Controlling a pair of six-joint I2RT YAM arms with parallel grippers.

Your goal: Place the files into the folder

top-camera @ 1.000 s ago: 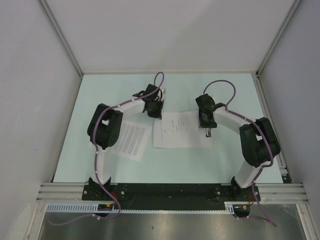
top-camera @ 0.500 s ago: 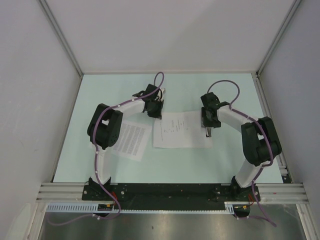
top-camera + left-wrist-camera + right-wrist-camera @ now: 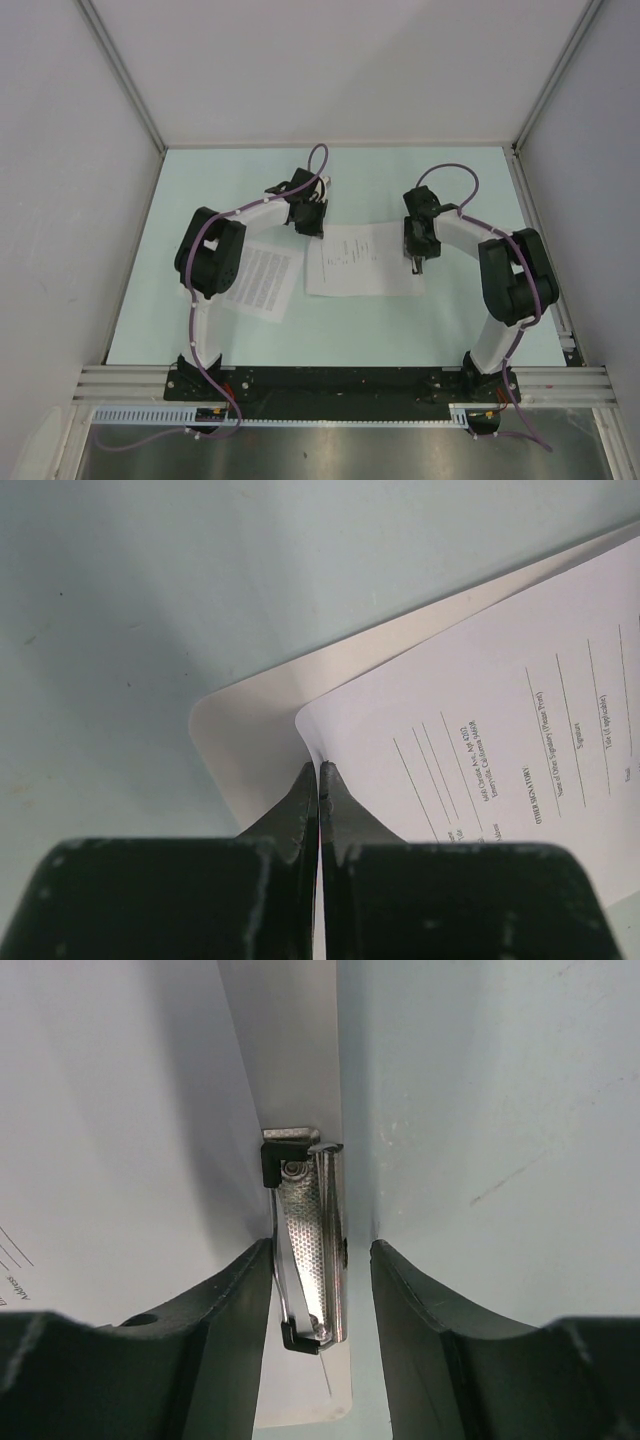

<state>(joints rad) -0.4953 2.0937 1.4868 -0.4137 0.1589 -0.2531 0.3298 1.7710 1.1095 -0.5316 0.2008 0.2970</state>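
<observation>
The folder point(image 3: 402, 286), a plain white board, lies flat in the middle of the table. The sparser printed sheet point(image 3: 349, 258) lies on it. My left gripper point(image 3: 316, 230) is at that sheet's far left corner. In the left wrist view the left gripper point(image 3: 320, 772) is shut, with the sheet's point(image 3: 480, 710) corner edge between the tips and bare folder point(image 3: 245, 745) beside it. My right gripper point(image 3: 415, 260) is at the folder's right edge. In the right wrist view the right gripper point(image 3: 320, 1248) is open and straddles the metal clip point(image 3: 310, 1250). The densely lined sheet point(image 3: 262, 280) lies to the left, partly under the left arm.
The table surface point(image 3: 230, 190) is pale green, with white walls on three sides and a metal rail point(image 3: 340, 380) at the near edge. The left arm's elbow point(image 3: 210, 250) hangs over the dense sheet.
The right arm has shifted slightly, its gripper settling around the clip. The left arm and both sheets have not visibly moved.
</observation>
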